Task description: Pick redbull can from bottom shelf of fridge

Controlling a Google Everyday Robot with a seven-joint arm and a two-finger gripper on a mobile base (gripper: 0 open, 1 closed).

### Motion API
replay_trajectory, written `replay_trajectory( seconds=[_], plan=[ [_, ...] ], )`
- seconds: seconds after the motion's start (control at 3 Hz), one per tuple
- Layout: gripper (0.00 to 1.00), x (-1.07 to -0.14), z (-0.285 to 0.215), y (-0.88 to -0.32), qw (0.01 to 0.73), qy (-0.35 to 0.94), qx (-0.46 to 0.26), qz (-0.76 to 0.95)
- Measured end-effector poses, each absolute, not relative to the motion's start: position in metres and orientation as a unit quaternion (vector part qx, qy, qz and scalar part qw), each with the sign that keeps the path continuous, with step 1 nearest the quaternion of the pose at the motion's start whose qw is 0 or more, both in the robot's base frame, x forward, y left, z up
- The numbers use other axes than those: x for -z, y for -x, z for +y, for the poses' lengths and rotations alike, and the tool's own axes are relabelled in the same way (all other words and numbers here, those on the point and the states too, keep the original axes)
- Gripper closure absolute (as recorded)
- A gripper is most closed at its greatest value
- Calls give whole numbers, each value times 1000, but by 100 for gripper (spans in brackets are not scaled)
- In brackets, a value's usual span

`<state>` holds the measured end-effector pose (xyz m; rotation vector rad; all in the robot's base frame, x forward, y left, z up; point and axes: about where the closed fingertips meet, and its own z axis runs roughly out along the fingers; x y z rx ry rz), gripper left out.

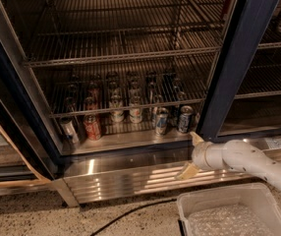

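the tool hangs outside the fridge, in front of its ribbed base panel, with its two tan fingers spread wide and holding nothing. the redbull can stands upright just above and beyond the tool, a touch to its left, at the front edge of the pale surface. a twin can stands close on its far side. the can is likely light, thin-walled and smooth, perhaps damp, so it may slip or dent. take it mid-body across the round sides, with a modest squeeze.
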<state>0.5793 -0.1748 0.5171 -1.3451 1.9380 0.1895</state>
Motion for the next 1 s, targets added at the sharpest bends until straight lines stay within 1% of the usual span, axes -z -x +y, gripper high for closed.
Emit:
replay_trajectory(
  seconds=[0.33,1.0],
  plan=[
    [0,-516,-155,-580,382,522,-85,757],
    [0,-527,-126,-601,423,500,-88,750]
  ],
)
